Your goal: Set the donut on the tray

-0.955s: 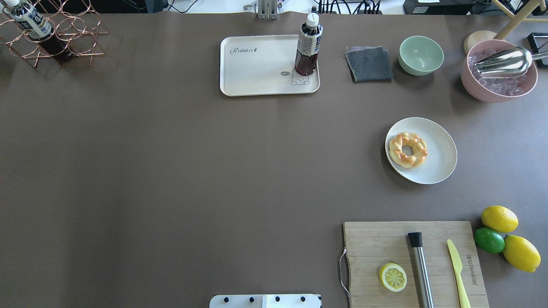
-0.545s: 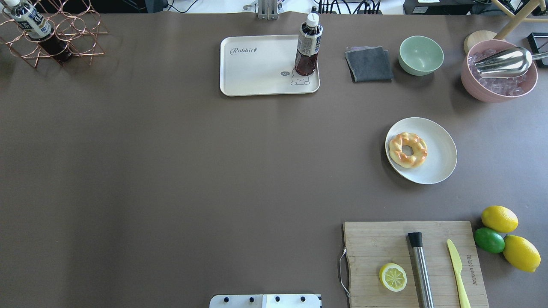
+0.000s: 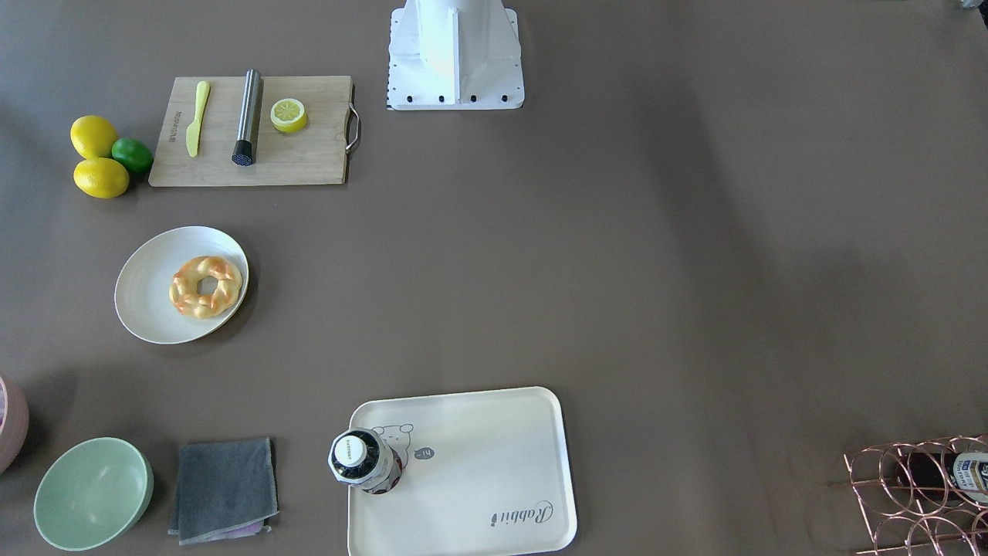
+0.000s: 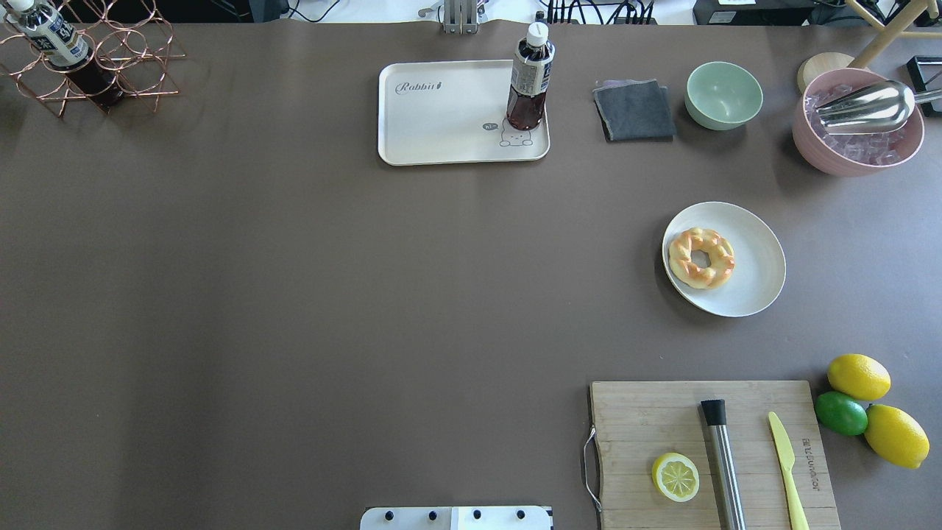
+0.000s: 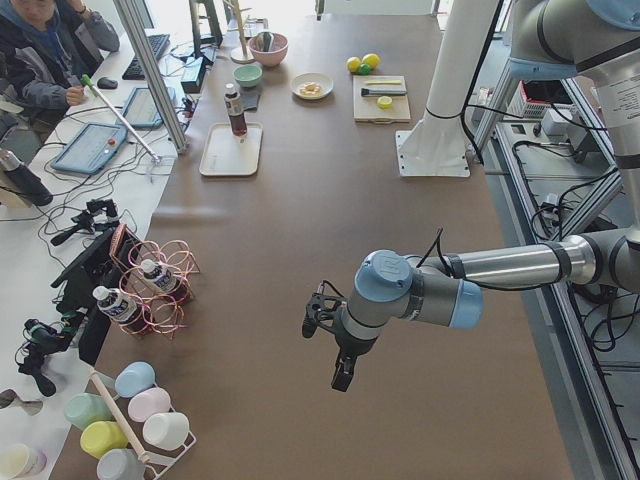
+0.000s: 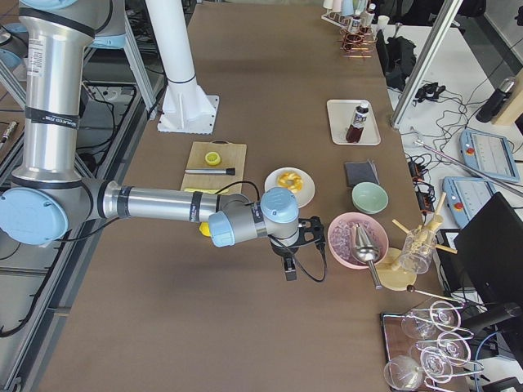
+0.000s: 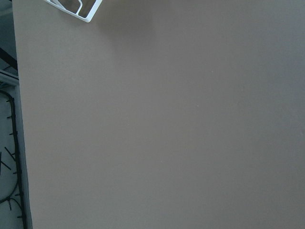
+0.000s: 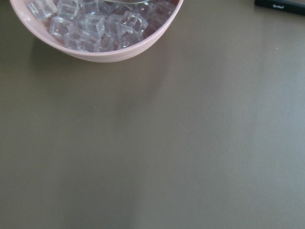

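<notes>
The donut (image 4: 701, 257) is a braided yellow-orange ring lying on the left part of a round off-white plate (image 4: 758, 272) at the table's right; it also shows in the front view (image 3: 205, 286). The cream-white tray (image 4: 441, 118) with the "Rabbit" mark lies at the far middle and carries an upright dark bottle (image 4: 530, 81) at its right end. My left gripper (image 5: 343, 372) shows only in the exterior left view, over bare table far from both. My right gripper (image 6: 288, 269) shows only in the exterior right view, near the pink bowl. Both are open.
A wooden cutting board (image 4: 662, 412) with a lemon half, metal muddler and yellow knife lies near right. Lemons and a lime (image 4: 841, 414) sit beside it. A grey cloth (image 4: 634, 110), green bowl (image 4: 724, 95) and pink ice bowl (image 4: 854, 158) stand at the far right. A copper wire rack (image 4: 103, 59) stands far left.
</notes>
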Tool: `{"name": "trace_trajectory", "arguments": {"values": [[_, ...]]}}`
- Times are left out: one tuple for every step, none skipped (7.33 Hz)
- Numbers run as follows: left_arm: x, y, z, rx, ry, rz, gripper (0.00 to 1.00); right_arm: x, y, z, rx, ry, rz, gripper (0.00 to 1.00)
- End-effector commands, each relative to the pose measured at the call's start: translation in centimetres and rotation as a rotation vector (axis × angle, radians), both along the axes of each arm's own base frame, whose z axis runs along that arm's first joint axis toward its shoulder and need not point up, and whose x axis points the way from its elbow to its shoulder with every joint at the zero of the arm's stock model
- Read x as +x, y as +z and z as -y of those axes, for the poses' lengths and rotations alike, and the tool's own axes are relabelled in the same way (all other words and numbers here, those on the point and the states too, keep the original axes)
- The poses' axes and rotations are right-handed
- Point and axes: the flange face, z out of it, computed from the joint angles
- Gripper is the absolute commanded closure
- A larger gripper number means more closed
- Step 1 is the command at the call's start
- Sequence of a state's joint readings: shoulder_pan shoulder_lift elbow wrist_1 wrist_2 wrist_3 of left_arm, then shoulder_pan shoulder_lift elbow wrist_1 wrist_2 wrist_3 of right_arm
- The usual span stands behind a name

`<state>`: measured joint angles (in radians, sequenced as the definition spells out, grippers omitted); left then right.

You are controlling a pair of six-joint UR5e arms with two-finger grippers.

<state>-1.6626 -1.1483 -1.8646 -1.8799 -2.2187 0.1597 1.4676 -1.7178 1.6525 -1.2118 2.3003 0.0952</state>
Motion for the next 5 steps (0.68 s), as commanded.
{"name": "trace_trajectory", "arguments": {"values": [[0.1, -0.3, 0.0, 0.003, 0.0, -0.006, 0.03, -1.9, 0.8, -1.8, 0.157, -0.043, 0.019, 0.0], [0.1, -0.1, 0.0, -0.001, -0.001, -0.005, 0.03, -3.9, 0.0, -1.6, 0.143, -0.043, 0.052, 0.0], [0.1, -0.1, -0.1, -0.004, -0.001, -0.005, 0.03, -7.6, -2.3, -0.8, 0.092, -0.015, 0.1, 0.0], [0.1, -0.1, -0.1, -0.005, -0.003, -0.003, 0.03, -11.9, -4.1, 0.1, 0.052, -0.011, 0.144, 0.01], [0.0, 0.0, -0.1, -0.006, -0.005, 0.005, 0.03, -15.8, -5.9, 1.3, -0.003, -0.005, 0.175, 0.02]]}}
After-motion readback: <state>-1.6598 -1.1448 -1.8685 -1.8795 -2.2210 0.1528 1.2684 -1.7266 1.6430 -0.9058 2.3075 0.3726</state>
